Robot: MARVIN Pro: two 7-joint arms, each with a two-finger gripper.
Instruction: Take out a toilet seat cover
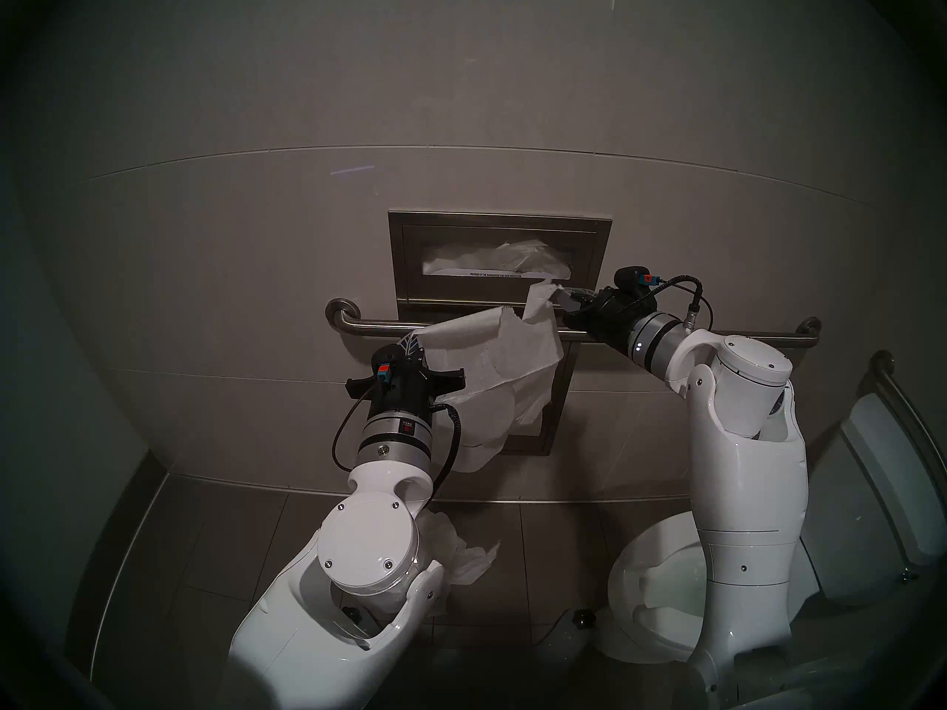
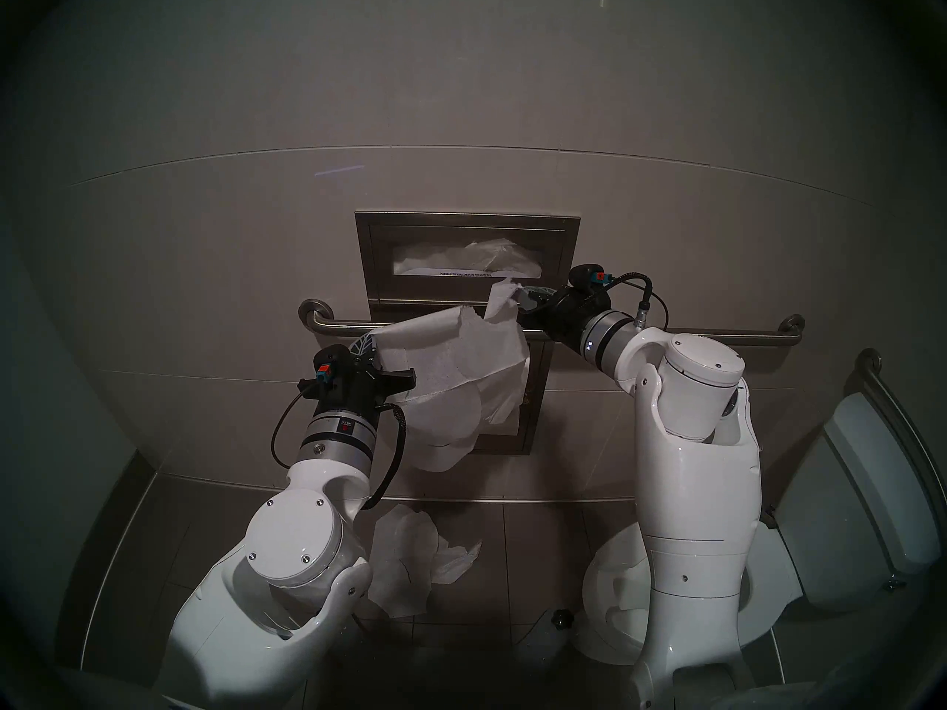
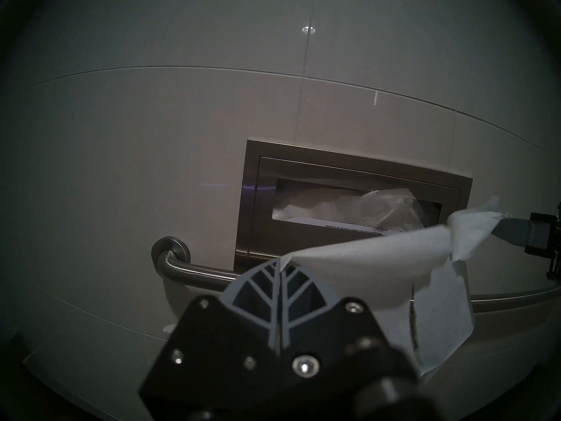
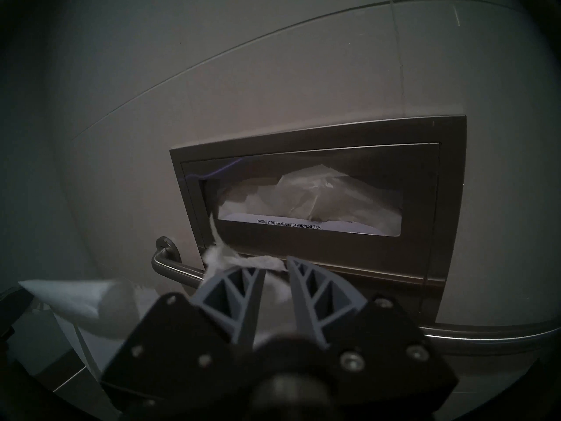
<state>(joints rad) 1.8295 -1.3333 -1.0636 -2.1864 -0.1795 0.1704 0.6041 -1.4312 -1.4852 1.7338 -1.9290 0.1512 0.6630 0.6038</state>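
Fingers of left gripper clamped on toilet seat cover, right gripper parting; one-sided pull could tear it.

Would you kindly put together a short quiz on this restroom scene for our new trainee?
1. True or false: the left pincer is shut on a corner of the toilet seat cover.
2. In the right wrist view, how do the jaws of the right pincer stand? A: pressed together. B: parted. C: out of view.
3. Fill in: a second crumpled sheet lies on the ____.
Key: 1 true; 2 B; 3 floor.
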